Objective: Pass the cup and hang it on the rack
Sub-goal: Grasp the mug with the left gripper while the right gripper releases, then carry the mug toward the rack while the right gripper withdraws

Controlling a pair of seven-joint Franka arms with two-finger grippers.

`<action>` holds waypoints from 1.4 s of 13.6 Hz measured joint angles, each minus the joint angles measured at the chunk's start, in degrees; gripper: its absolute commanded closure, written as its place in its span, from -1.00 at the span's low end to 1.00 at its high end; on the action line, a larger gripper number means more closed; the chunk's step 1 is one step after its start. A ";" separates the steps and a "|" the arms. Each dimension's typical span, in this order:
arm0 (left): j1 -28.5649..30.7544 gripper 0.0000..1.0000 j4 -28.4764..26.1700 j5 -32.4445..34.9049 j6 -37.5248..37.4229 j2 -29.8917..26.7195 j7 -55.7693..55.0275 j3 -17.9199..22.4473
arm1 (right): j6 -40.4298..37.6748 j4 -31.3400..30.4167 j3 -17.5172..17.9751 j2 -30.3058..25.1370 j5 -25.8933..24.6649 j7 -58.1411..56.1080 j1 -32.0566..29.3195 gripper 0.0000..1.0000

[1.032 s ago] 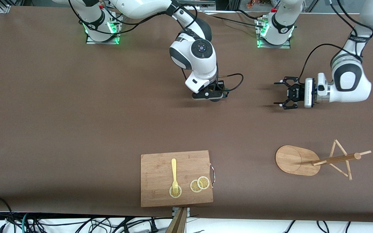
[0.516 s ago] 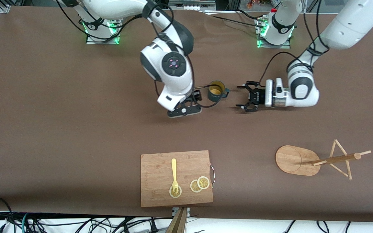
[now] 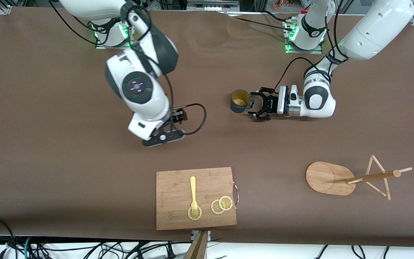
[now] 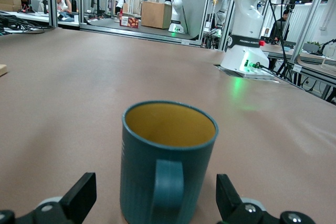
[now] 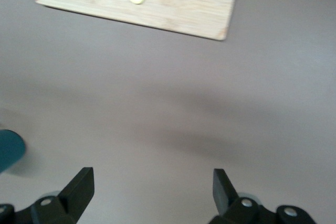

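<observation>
Nearest the camera lies the rectangular bamboo cutting board [image 3: 196,198] carrying a yellow fork [image 3: 193,194] and lemon slices [image 3: 221,204]; toward the left arm's end stands the light bamboo mug rack [image 3: 350,177]. Farther up, the right gripper [image 3: 164,136] hangs empty, fingers spread, over bare table. The small dark teal smooth cup [image 3: 239,101] sits upright on the table, handle facing the left gripper [image 3: 258,104], whose open fingers [image 4: 79,199] flank it without touching. I'd ease in level, centred on the cup handle, and close gently so it doesn't tip.
</observation>
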 measured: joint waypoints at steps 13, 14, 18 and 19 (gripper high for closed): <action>0.04 1.00 0.78 0.00 1.61 2.66 6.78 0.52 | -15.59 0.20 -5.85 -11.46 -0.17 -8.97 -16.55 -1.00; 0.54 1.00 0.87 0.00 1.61 2.66 7.10 0.73 | -16.00 0.19 -6.04 -12.97 -0.17 -9.92 -18.11 -1.00; 4.99 1.00 1.03 0.04 1.04 2.66 7.17 0.99 | -17.62 -2.41 -6.19 -18.70 -0.18 -14.67 -23.20 -1.00; 6.25 1.00 1.05 0.04 0.55 2.66 7.17 1.01 | -17.68 -3.82 -6.20 -19.81 -0.18 -15.04 -23.88 -1.00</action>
